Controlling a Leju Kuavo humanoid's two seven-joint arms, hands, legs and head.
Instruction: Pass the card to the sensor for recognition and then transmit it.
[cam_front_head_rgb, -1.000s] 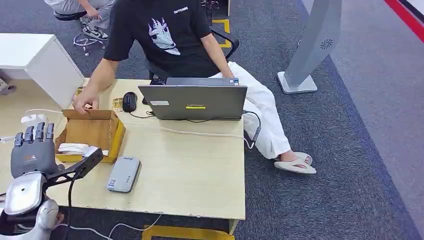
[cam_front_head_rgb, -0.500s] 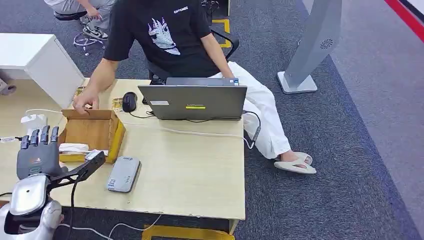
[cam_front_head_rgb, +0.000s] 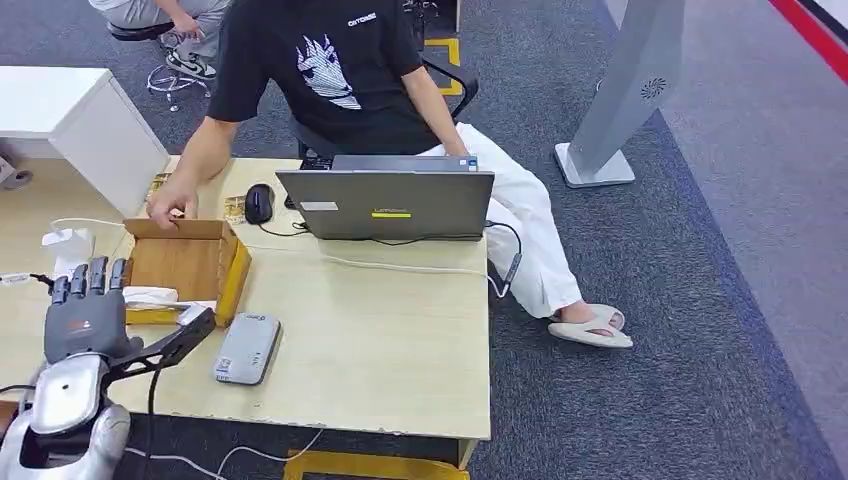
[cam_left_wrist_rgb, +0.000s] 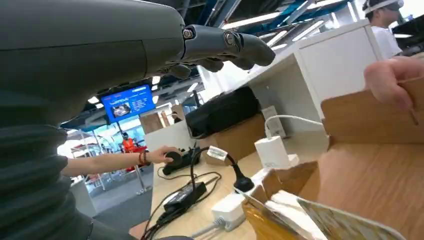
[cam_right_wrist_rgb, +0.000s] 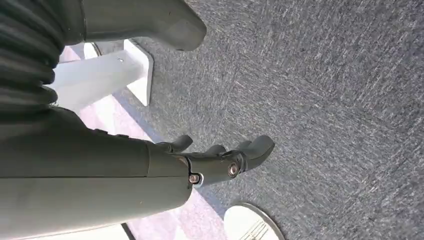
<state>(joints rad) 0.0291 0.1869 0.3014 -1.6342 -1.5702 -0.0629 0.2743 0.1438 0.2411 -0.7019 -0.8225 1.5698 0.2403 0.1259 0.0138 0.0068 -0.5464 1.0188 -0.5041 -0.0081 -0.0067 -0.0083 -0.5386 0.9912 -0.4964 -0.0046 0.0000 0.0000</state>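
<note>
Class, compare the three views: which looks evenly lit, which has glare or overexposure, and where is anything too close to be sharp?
Head view: even, soft light on the table, faint shadows. Left wrist view: ceiling lights and far corner blown out; the left hand and card close and soft. Right wrist view: carpet sharp, right hand dark.

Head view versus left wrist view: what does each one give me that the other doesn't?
Head view alone: the grey sensor on the table, the laptop, the mouse, and the left hand seen from behind, fingers apart, at the box's near edge. Left wrist view alone: a card's patterned corner low in the box, a power strip and a background screen. Both: the cardboard box, the person's hand on its far flap, and the white charger.
</note>
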